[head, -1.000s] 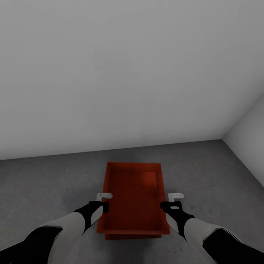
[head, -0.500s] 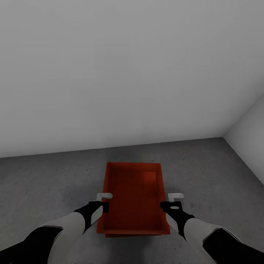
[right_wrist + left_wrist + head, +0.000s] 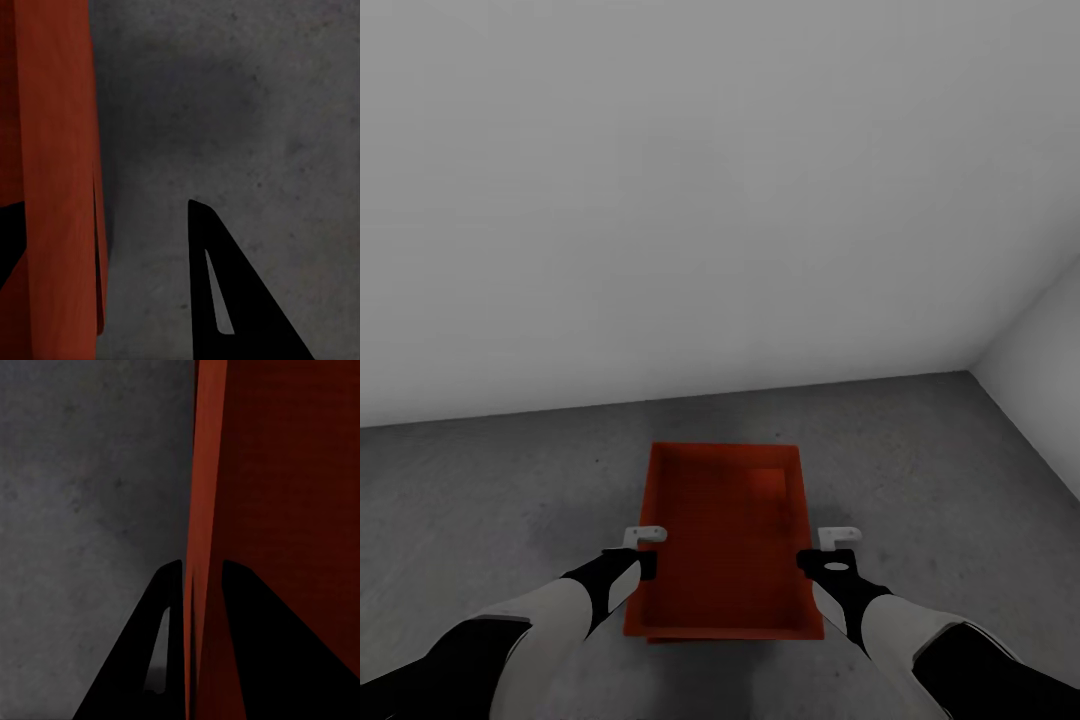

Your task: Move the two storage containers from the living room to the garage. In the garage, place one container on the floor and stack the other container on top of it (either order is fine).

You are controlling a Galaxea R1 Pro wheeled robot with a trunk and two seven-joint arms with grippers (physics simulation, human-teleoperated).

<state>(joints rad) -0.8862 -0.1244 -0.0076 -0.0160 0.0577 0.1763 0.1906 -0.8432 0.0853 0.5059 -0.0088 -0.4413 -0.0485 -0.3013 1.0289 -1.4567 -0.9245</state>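
Note:
An orange-red storage container (image 3: pixel 725 530) sits between my two grippers over the dark grey concrete garage floor (image 3: pixel 940 470). A thin strip of the second container (image 3: pixel 710 637) shows beneath its near edge, so one lies on top of the other. My left gripper (image 3: pixel 645 562) is shut on the left long wall; in the left wrist view its fingers (image 3: pixel 169 607) pinch that thin wall (image 3: pixel 206 472). My right gripper (image 3: pixel 815 560) straddles the right wall (image 3: pixel 56 150) and is open, its outer finger (image 3: pixel 210 300) standing well off the wall.
A plain white wall (image 3: pixel 660 200) rises just beyond the containers. A second white wall (image 3: pixel 1050 360) closes the corner at the right. Bare concrete stretches to the left (image 3: pixel 480 500) and right of the containers.
The view has shifted slightly, with the wall's foot a little higher in the picture. The strip of the lower container under the near edge has narrowed. The grippers stay where they were.

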